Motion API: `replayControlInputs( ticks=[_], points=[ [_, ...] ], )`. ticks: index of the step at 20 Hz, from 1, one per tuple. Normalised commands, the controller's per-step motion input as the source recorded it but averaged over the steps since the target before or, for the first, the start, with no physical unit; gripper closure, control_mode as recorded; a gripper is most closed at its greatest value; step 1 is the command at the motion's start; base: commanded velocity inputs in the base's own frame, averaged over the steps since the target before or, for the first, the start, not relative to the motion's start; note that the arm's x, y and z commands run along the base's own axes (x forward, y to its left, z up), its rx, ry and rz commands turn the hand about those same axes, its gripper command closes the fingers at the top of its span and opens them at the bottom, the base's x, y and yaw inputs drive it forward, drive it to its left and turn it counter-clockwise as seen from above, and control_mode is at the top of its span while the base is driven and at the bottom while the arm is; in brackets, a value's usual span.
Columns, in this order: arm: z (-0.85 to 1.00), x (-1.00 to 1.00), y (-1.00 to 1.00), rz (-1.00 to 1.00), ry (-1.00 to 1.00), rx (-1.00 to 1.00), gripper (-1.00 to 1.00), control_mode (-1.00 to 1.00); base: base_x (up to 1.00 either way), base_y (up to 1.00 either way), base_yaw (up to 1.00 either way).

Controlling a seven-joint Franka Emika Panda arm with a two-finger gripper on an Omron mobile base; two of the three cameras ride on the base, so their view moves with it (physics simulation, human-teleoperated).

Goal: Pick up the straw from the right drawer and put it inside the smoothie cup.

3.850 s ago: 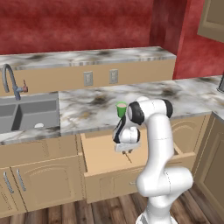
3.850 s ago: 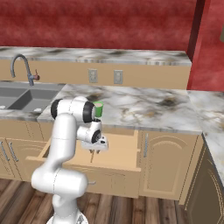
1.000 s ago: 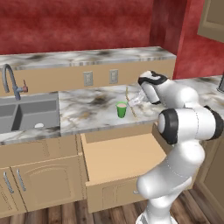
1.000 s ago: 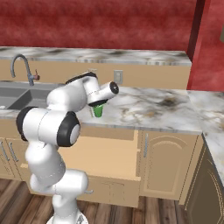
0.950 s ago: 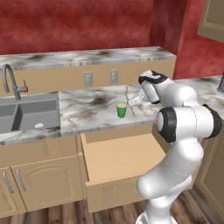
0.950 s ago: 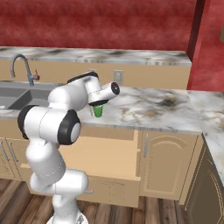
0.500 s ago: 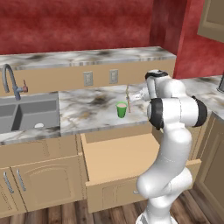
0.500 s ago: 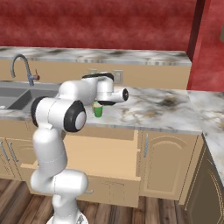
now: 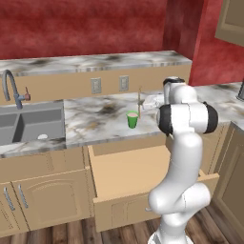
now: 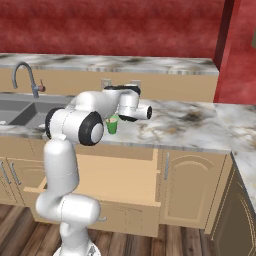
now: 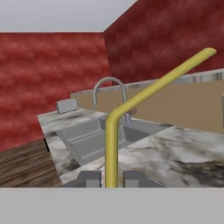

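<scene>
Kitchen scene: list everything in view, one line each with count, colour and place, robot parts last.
straw: one, yellow-brown, bent, clamped between the finger tips, standing near the cup.
smoothie cup: one, bright green, upright on the counter above the open drawer.
right drawer: one, light tan wood, pulled open below the counter.
counter: one, marbled grey-white, along the red wall.
sink: one, grey basin, left end of the counter.
faucet: one, grey, curved, behind the sink.
wall outlets: two, grey, on the tan backsplash.
cabinet doors: light tan, below the counter.
gripper: one, dark tips, shut on the straw.
</scene>
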Motion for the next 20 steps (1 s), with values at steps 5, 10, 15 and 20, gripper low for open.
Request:
replayControlInputs(
  ticks=[5,10,15,20],
  points=[
    [0.0,0.2,0.0,0.01,-0.19,0.0,1.0,-1.0,0.0,0.0,0.0],
    [0.0,0.28,0.04,0.0,-0.1,0.0,1.0,-1.0,0.0,0.0,0.0],
    [0.0,0.34,0.12,0.0,0.0,0.0,1.0,-1.0,0.0,0.0,0.0],
    [-0.01,0.26,0.02,0.0,0.0,0.0,1.0,-1.0,0.0,0.0,0.0]
  ],
)
